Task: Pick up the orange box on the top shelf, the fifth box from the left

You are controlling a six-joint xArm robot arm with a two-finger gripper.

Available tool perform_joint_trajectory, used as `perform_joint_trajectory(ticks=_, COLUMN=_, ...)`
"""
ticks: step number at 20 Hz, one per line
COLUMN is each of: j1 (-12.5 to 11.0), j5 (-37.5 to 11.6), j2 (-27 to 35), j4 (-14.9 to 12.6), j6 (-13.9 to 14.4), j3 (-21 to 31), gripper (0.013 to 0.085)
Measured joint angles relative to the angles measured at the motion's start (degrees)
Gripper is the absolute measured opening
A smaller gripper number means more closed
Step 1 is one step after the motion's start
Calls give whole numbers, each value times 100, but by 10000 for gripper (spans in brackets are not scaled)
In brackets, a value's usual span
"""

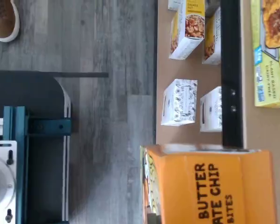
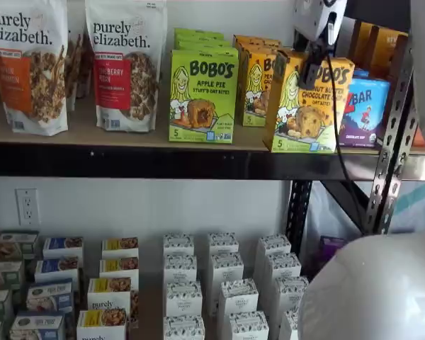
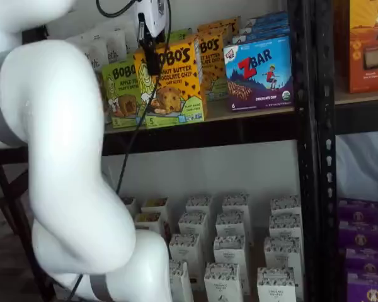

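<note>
The orange box [image 2: 308,106] is a yellow-orange Bobo's box held just in front of the top shelf's edge, forward of its row and slightly tilted. It shows in both shelf views [image 3: 173,85]. My gripper [image 2: 310,76] hangs over the box's top, also seen in a shelf view [image 3: 152,65]. One black finger lies on the front face; the other is hidden behind the box. The fingers appear closed on the box. The wrist view shows the box [image 1: 210,186] very close.
A lime-green Apple Pie box [image 2: 203,95] stands left of the orange box and a blue ZBar box [image 2: 365,113] to its right. More orange boxes [image 2: 255,78] stand behind. A black upright [image 2: 389,142] is near. Small white cartons [image 2: 223,283] fill the lower level. The arm's white body [image 3: 57,157] blocks much of a shelf view.
</note>
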Motion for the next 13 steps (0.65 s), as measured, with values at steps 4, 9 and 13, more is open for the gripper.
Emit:
perform_joint_trajectory(ticks=4, j1=-93, j5=193, j2=-198, j4=105, j6=-43, j3=101, gripper=250)
perform_joint_trajectory(ticks=9, j1=-206, j5=390, j2=-403, j4=176, j6=-118, j3=200, gripper=250)
perform_joint_trajectory(ticks=13, j1=-302, j5=474, j2=-604, j4=185, j6=-200, j3=343, gripper=250)
